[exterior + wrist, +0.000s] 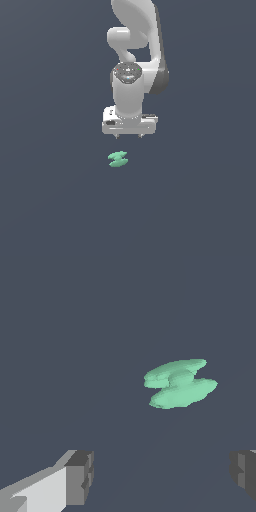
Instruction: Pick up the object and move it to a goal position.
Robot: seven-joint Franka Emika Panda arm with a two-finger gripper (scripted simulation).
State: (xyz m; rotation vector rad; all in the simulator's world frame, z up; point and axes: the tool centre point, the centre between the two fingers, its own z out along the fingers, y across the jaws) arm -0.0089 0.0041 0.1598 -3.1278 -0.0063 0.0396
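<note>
Object (118, 159): tiny mint-green piece, two flattened lobes joined zigzag-fashion, lying alone on the dark slate-grey surface (50, 200). Much smaller than the end effector.

End effector (129, 136): fingers spread wide, nothing between them, nothing gripped. Only the short dark tips visible in the exterior view, poking out under the white hand body. In the wrist view, finger pads (80, 476) at both lower corners, far apart, grey blocky faces, open gap of bare surface between. Object (180, 383) seen there beyond the fingertips, clear of both pads, no contact.

Relative position, exterior view: object below the end effector in the picture, slightly toward the exterior view's left of the finger midline. Visible gap between fingertips and object; not touching. Height of the fingers over the surface: cannot tell from these views.

Hand pointing straight down. White wrist cylinder (126, 95) above it, round dark-rimmed flange cap on top. Further arm links (135, 25) rising behind to the top edge of the picture, white with a dark grey band on the exterior view's right side.

Surface uniform dark grey-blue across both views.
</note>
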